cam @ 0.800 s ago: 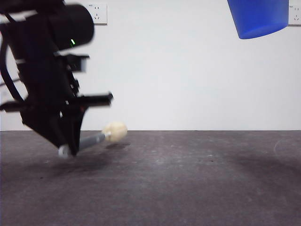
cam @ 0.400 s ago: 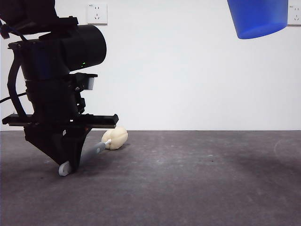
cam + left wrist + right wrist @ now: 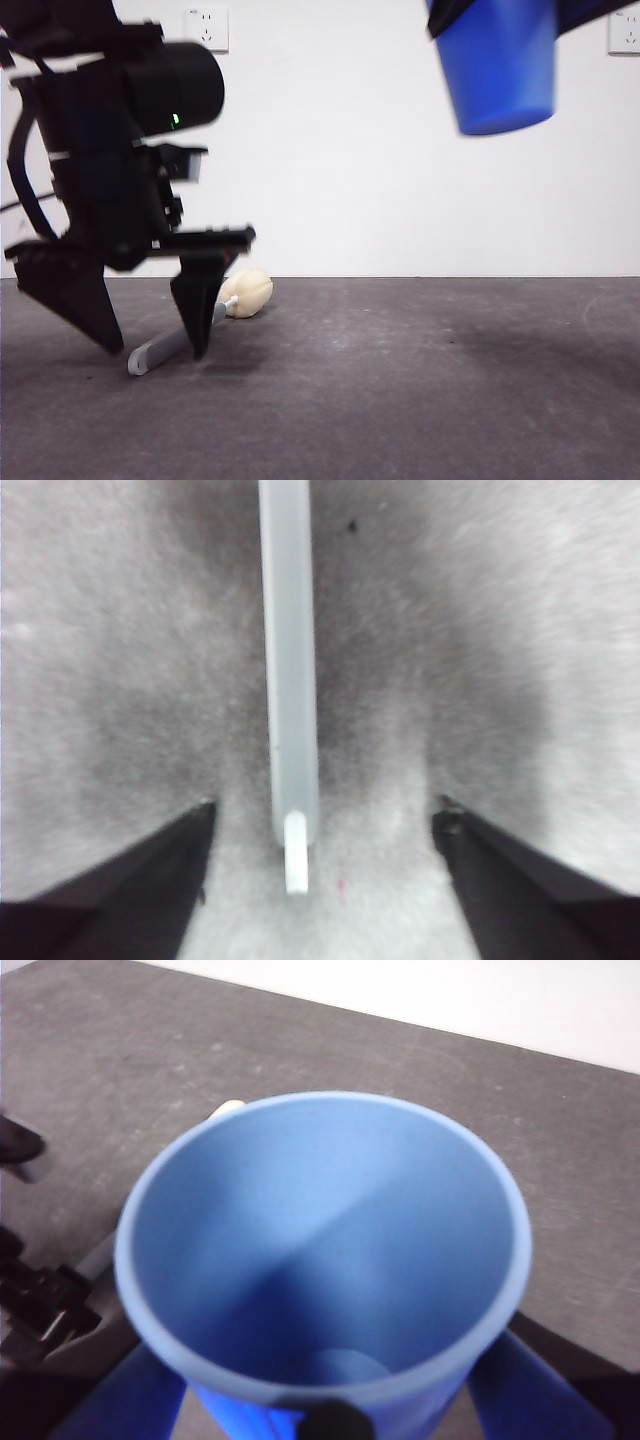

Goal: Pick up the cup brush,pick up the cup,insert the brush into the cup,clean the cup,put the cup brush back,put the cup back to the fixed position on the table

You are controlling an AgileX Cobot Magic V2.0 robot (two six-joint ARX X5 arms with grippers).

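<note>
Grey table (image 3: pixel 400 400) runs across the foreground. On it at the left lies the brush (image 3: pixel 165 347), its handle nearest and its cream sponge head further back. The left gripper (image 3: pixel 150 345) stands low over the handle, jaws spread to either side and clear of it. High at the right, the right gripper (image 3: pixel 330 1400) pinches the blue cup (image 3: pixel 498 65), held upright in the air.
</note>
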